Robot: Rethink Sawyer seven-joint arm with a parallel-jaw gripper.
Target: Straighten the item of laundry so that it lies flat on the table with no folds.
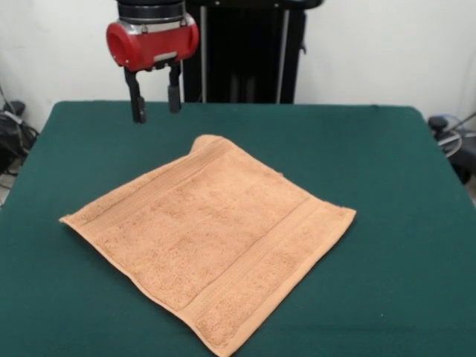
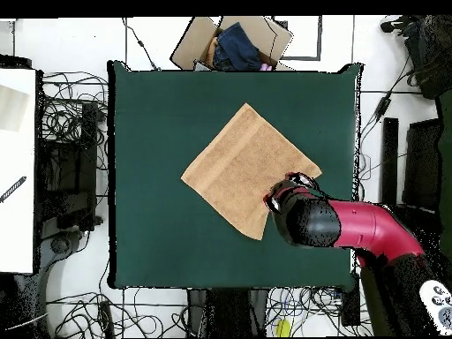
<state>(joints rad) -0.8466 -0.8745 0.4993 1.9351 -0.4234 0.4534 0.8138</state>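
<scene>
Above the counter's (image 1: 416, 186) far edge, gripper (image 1: 156, 100) hangs spread and empty, clear of the towel (image 1: 212, 238). Towel lies mid-counter, spread nearly flat; only its far corner curls up. That curl looks like what's left.

Bright, even indoor light; soft faint shadows, no glare, mild softness throughout.

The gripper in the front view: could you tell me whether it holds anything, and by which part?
Nothing is held: the gripper hangs open above the table, clear of the towel.
</scene>
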